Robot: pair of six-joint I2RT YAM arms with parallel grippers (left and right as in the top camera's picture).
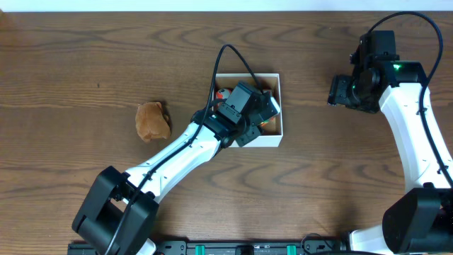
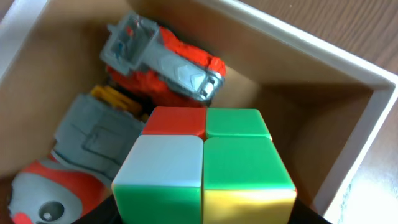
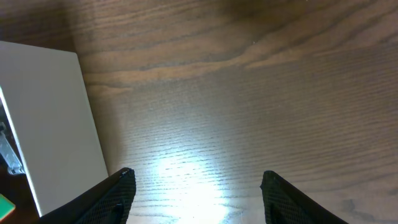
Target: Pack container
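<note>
Cube (image 2: pixel 202 165) in left tool (image 1: pixel 256 112); arm (image 1: pixel 180 150) stretched into container (image 1: pixel 266 139)

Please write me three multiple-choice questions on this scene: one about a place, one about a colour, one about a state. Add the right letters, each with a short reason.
1. Where does the brown lump lie?
A) on the table, left of the container
B) inside the container
C) in a gripper

2. What colour are the container's outer walls?
A) blue
B) black
C) white

3. How is the right gripper?
A) open and empty
B) shut on a cube
C) shut on a toy car

Answers: 1 A, the overhead view shows it lying apart on the table. 2 C, the rim and the sides are white. 3 A, its fingers stand spread over bare table.
</note>
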